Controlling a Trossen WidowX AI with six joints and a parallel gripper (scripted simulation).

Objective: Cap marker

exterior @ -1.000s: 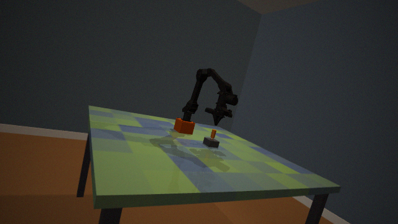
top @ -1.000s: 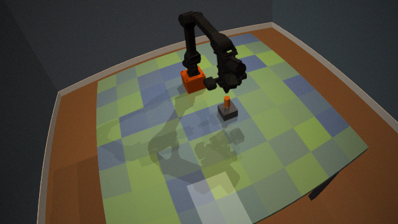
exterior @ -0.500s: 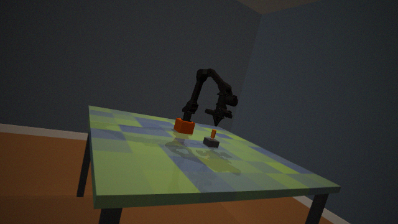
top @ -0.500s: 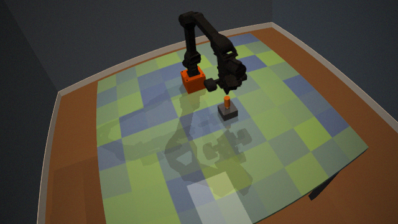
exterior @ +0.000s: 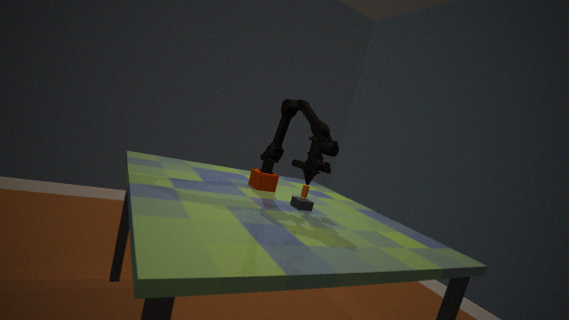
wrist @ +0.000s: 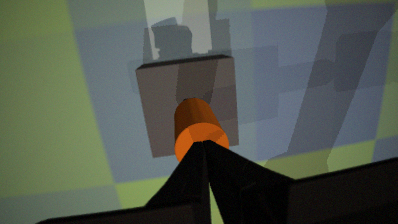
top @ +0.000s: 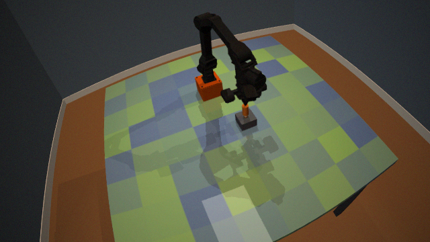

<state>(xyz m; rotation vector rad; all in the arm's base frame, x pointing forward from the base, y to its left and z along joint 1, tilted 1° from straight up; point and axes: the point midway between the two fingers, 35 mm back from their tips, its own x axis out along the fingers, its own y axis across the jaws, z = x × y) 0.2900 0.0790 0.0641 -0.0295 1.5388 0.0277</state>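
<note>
The orange cap (top: 245, 109) (exterior: 305, 191) (wrist: 198, 129) sits on the marker, which stands upright in the grey holder block (top: 246, 124) (exterior: 302, 204) (wrist: 160, 100); the marker's body is hidden under the cap. My gripper (top: 244, 101) (exterior: 307, 181) (wrist: 202, 149) is shut, its fingers pressed together with nothing between them. Its tips rest at the top face of the cap, straight above the block.
The arm's orange base (top: 209, 87) (exterior: 263, 180) stands behind and left of the block. The checkered green and blue table top (top: 161, 188) (exterior: 187, 240) ends in edges at the front and right.
</note>
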